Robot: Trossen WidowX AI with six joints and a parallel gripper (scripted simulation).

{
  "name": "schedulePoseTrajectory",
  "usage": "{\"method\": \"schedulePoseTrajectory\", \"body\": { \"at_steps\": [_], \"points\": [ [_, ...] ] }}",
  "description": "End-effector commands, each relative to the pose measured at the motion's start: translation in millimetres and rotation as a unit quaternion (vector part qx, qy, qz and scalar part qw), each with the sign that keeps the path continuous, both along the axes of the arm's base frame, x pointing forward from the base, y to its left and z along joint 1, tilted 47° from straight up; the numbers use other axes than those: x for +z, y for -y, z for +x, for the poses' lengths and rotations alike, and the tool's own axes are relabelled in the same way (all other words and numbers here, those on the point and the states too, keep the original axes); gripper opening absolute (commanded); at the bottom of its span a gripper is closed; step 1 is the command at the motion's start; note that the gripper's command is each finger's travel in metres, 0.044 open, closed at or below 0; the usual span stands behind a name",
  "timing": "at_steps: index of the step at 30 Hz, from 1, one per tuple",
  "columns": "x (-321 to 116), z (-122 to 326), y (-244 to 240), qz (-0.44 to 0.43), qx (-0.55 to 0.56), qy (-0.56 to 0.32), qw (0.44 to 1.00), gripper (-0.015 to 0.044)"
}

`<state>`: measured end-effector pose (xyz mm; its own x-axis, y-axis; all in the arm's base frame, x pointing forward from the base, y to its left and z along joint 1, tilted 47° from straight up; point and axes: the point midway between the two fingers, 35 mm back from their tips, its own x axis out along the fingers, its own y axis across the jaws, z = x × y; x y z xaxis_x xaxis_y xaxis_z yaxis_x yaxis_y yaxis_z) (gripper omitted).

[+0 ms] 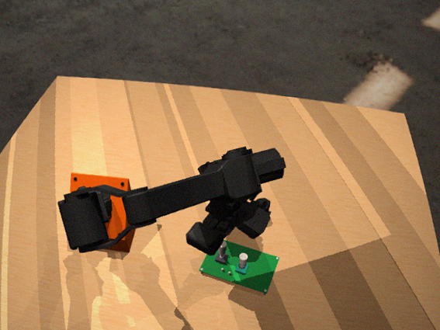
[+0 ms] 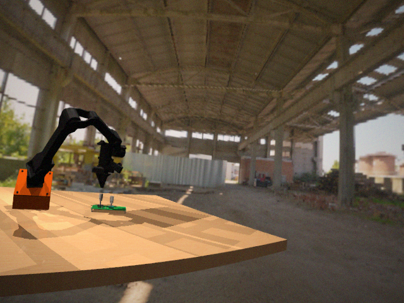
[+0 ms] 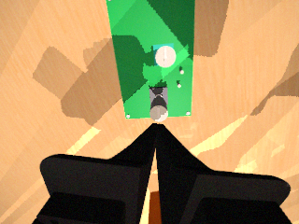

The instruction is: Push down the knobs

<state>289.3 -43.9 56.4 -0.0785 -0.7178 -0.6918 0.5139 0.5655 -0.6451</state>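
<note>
On the bench [image 1: 334,158] [image 2: 196,241] [image 3: 61,28], ahead of my orange base [image 1: 100,179] [image 2: 31,202], stands the green circuit board [image 1: 261,266] [image 2: 118,208] [image 3: 128,21]. From the top, the forearm and the bulk of my wrist cover the tips of my pincer [image 2: 102,187] [image 3: 158,124], whereas the exterior view shows them pointing straight down, and my wrist view shows both of them meeting, clenched on nothing. The exterior view also gives the low gap under the board, raised on its short legs, and both knobs standing tall above it; my wrist view looks down on their round tops instead. Seen from the top, the board's long axis runs sideways, slanting a little downward to the right; in my wrist view that same axis runs up the picture, with one short edge facing me. The board lies below my pincer. Nearest my tips is the gray knob [image 1: 222,249] [image 2: 100,197] [image 3: 159,113] on the dark potentiometer [image 1: 221,259] [image 3: 158,93]; in the exterior view the tips hang just above it. The white knob [image 1: 243,258] [image 2: 111,199] [image 3: 165,56], on the teal potentiometer [image 1: 241,268] [image 3: 156,48], lies farther along the board. Whether my tips touch the gray knob, I cannot tell.
</note>
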Motion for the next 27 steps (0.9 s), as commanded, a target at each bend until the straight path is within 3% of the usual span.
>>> {"method": "schedulePoseTrajectory", "body": {
  "at_steps": [1,27],
  "points": [
    [-2.3,-1.3,3.5,-0.004,0.002,-0.003,1.0,0.0],
    [-15.2,-2.9,17.3,-0.004,0.002,-0.003,1.0,0.0]
  ]
}}
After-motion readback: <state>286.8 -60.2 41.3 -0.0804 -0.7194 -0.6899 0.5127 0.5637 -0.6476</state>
